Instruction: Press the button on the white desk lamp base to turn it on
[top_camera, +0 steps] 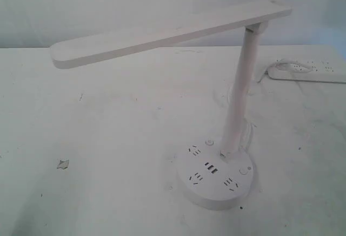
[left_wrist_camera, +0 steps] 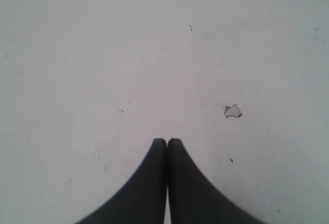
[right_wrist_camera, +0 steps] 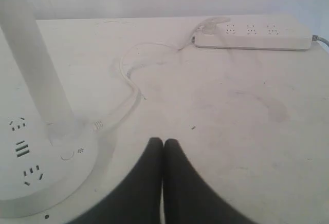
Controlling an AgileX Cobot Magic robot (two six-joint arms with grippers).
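Tiny round white grey-ringed button (right_wrist_camera: 67, 155) is seen on the thick round white plastic lamp base (right_wrist_camera: 56, 183), just beside the white stem (right_wrist_camera: 36, 75). Black right gripper (right_wrist_camera: 163, 141) is pressed closed, empty, near the base. Black left gripper (left_wrist_camera: 167, 141) is likewise closed over the white table (left_wrist_camera: 77, 80). A white plug (right_wrist_camera: 211, 26) is seated in the long white power strip (right_wrist_camera: 257, 40).

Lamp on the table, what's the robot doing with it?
The robot is meant to press the button on the white desk lamp base, but nothing touches it yet. The right gripper, fingers shut together, is over the table beside the base. The left gripper, also shut, is over the table with the base out of its view. The lamp head does not look lit.
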